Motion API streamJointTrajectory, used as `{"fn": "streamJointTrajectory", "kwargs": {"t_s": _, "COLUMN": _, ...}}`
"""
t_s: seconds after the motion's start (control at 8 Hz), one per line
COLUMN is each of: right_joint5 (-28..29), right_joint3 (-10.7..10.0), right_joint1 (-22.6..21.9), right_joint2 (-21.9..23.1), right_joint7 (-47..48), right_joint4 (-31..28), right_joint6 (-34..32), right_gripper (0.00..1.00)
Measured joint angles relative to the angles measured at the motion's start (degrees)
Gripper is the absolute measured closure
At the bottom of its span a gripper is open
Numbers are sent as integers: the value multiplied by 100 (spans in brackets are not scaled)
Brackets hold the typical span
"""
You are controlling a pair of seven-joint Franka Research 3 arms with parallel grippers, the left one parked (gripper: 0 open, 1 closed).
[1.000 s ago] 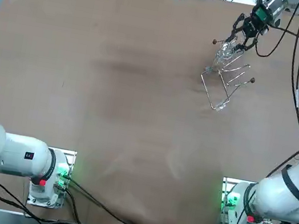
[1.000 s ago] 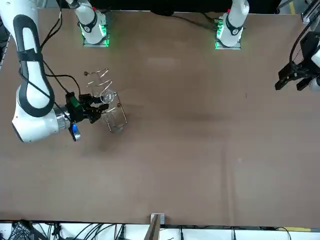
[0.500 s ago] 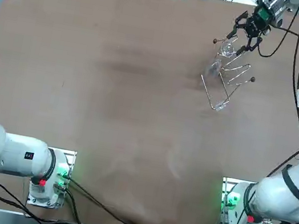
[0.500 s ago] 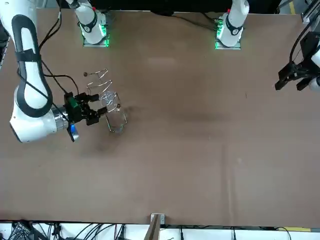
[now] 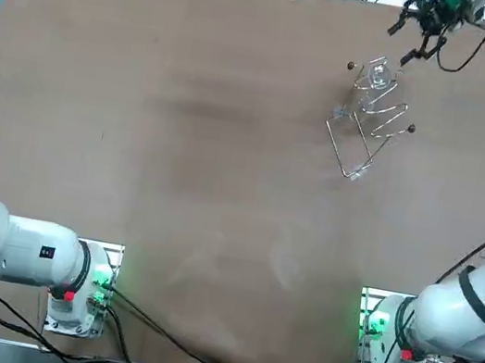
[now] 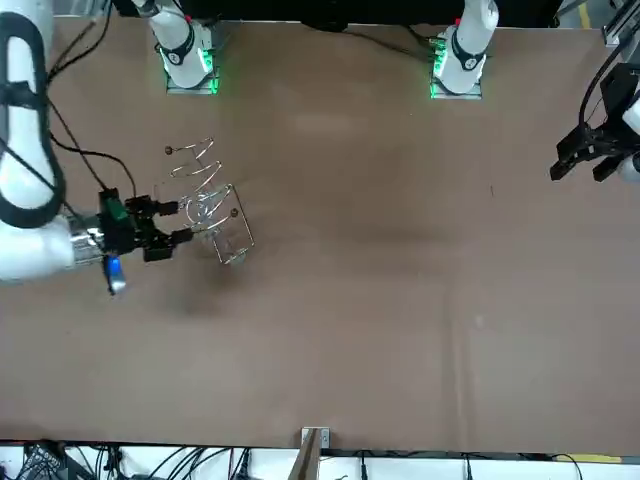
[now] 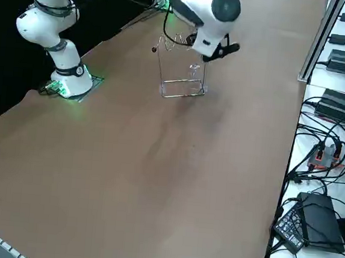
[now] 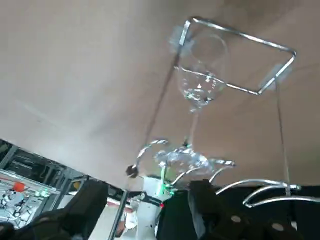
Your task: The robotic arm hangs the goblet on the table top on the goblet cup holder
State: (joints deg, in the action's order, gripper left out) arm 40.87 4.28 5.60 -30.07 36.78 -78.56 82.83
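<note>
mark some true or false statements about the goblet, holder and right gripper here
1. The goblet hangs bowl-down from the holder. True.
2. The right gripper is shut on the goblet. False: it is open and clear of the goblet.
3. The holder stands upright on the table. True.
4. Two goblets hang on the holder. False: only one hangs there.
</note>
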Motion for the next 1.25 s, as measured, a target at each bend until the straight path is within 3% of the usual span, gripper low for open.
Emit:
{"fn": "streamJointTrajectory", "kwargs": {"t_s": 0.25, "right_joint5": -399, "right_joint3": -4, "right_joint1": 81, "right_joint2": 56, "right_joint7": -329, "right_joint4": 555, "right_joint6": 22, "right_gripper": 0}}
{"fn": "streamJointTrajectory", "kwargs": {"t_s": 0.62, "right_joint5": -1877, "right_joint3": -1, "right_joint1": 96, "right_joint2": 98, "right_joint7": -1342, "right_joint4": 1263, "right_joint6": 292, "right_gripper": 0}}
{"fn": "streamJointTrajectory", "kwargs": {"t_s": 0.88, "right_joint5": -3147, "right_joint3": 32, "right_joint1": 81, "right_joint2": 94, "right_joint7": -2119, "right_joint4": 1342, "right_joint6": 636, "right_gripper": 0}}
{"fn": "streamJointTrajectory", "kwargs": {"t_s": 1.25, "right_joint5": -4544, "right_joint3": 47, "right_joint1": 60, "right_joint2": 63, "right_joint7": -2673, "right_joint4": 1346, "right_joint6": 786, "right_gripper": 0}}
